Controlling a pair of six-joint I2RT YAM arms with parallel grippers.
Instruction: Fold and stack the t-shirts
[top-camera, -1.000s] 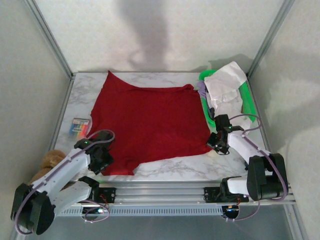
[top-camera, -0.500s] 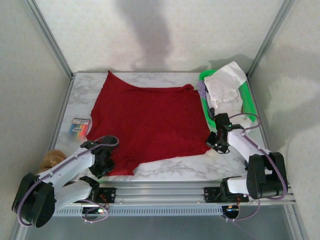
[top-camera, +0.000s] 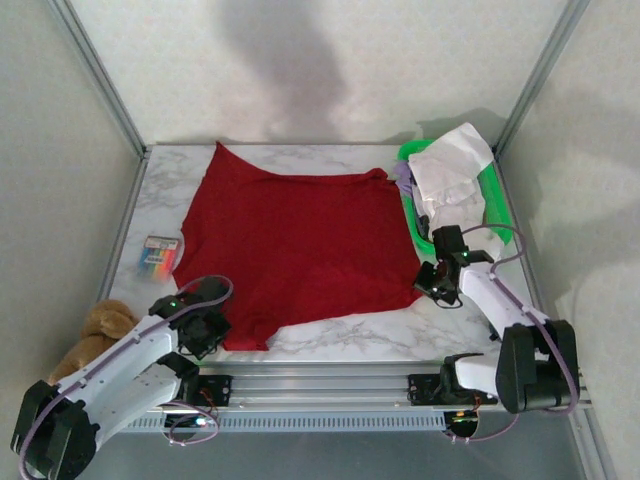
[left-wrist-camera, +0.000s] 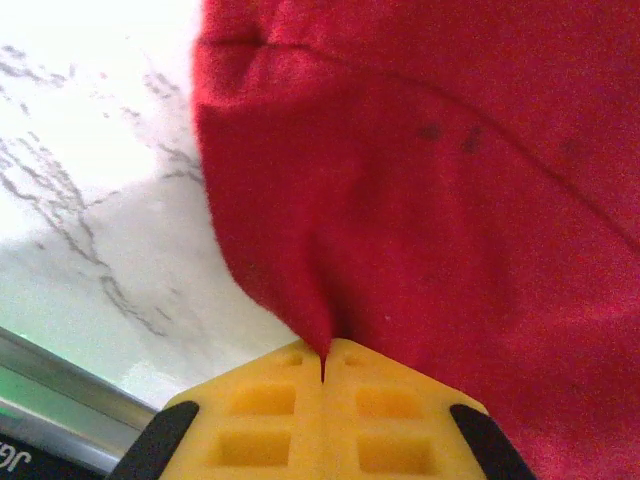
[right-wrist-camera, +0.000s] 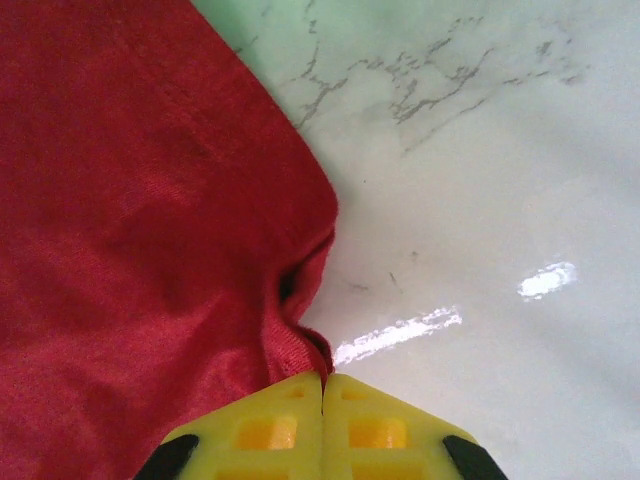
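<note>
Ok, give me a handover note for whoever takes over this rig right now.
Left gripper: shut on the near left corner of the red t-shirt.
Right gripper: shut on its near right corner.
The red t-shirt lies spread on the table, unfolded; the white t-shirt is bunched in the green basket.
Done: both near corners gripped.
Left: fold red, fold white, stack them.

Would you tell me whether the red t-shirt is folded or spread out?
Spread out: the red t-shirt lies open over the table; the left gripper and right gripper each pinch a near corner.
</note>
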